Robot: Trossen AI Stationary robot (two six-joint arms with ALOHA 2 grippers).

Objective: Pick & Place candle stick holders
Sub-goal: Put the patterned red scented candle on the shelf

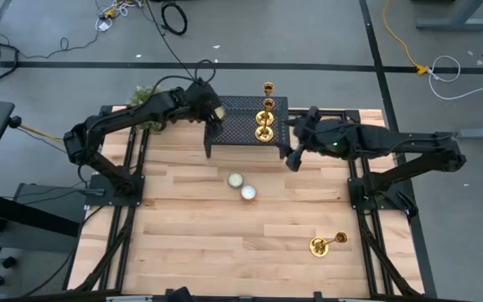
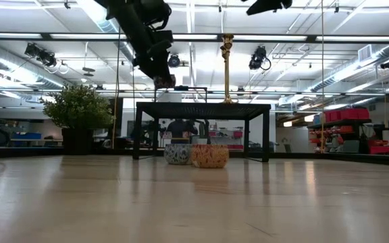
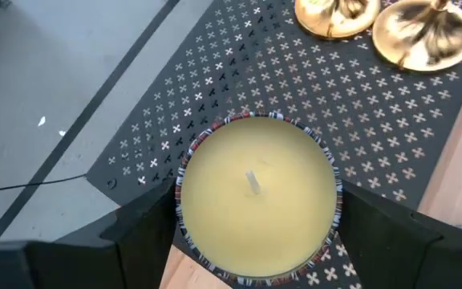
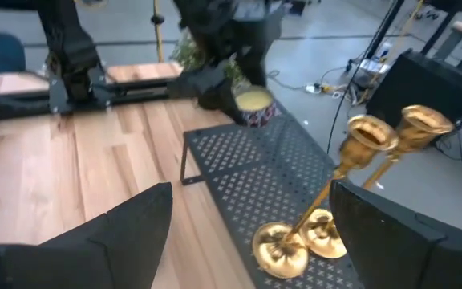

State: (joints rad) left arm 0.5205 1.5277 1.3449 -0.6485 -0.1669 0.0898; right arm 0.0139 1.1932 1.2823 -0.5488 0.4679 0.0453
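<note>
Two gold candle stick holders (image 1: 265, 117) stand upright on their round bases on a black perforated shelf (image 1: 240, 134) at the table's far middle; they also show in the right wrist view (image 4: 327, 201). A third holder (image 1: 327, 244) stands upright at the near right. My left gripper (image 1: 217, 113) is shut on a pale candle in a patterned jar (image 3: 255, 193) above the shelf's left end. My right gripper (image 1: 294, 158) is open and empty, just right of the shelf. My left gripper pinches the candle jar's round side wall (image 3: 184, 210) between its two fingers, one on each opposite side. The fingers point down from above. The jar hangs upright, wick up, lifted clear above the shelf's left corner (image 3: 135, 172).
Two more jar candles (image 1: 236, 179) (image 1: 248, 192) stand on the wooden table just in front of the shelf. A potted plant (image 1: 145, 99) stands at the far left behind my left arm. Bare wood lies between the shelf and the table's near edge.
</note>
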